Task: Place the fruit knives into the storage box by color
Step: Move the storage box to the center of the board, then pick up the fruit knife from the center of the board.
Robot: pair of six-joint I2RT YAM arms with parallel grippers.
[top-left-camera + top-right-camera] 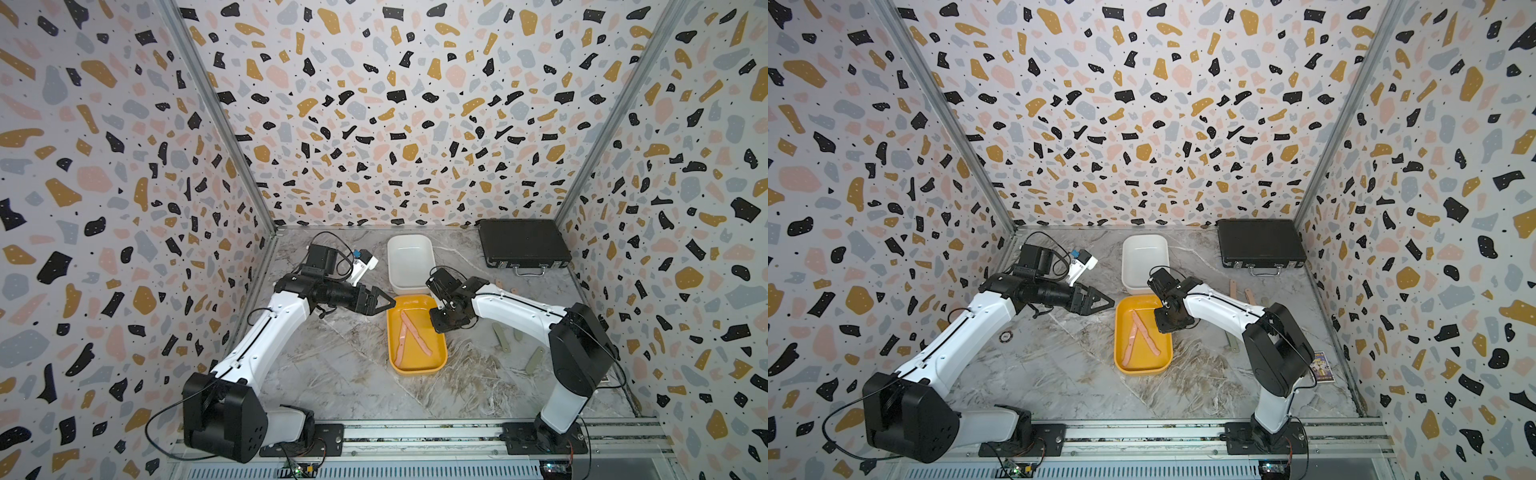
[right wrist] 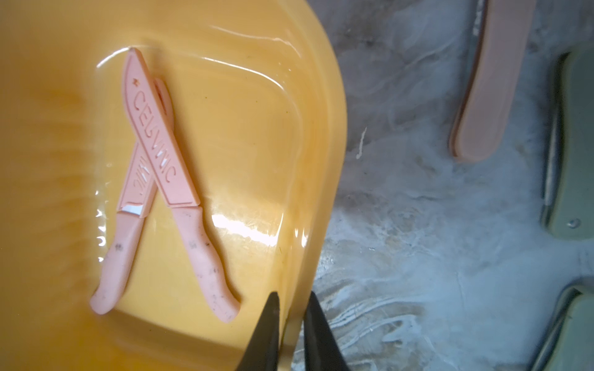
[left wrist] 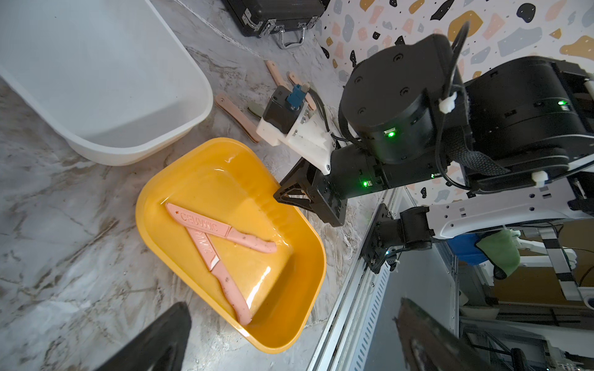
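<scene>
Two pale pink fruit knives [image 1: 409,332] [image 2: 157,141] lie crossed inside the yellow storage box [image 1: 415,372] [image 1: 1142,371] in mid-table. My right gripper [image 2: 291,298] [image 1: 437,312] is shut on this box's right rim [image 2: 334,128], one finger inside the wall and one outside. My left gripper [image 1: 390,302] [image 3: 289,353] hovers open and empty just left of the box's far end. A white storage box [image 1: 411,282] stands empty behind the yellow one. More knives lie loose on the table to the right: pink ones [image 1: 1232,289] [image 2: 488,96] and sage green ones [image 1: 500,336] [image 2: 575,144].
A shut black case [image 1: 523,243] lies at the back right corner. Patterned walls close in the table on three sides, and a metal rail [image 1: 415,436] carrying both arm bases runs along the front. My right arm partly covers the loose knives.
</scene>
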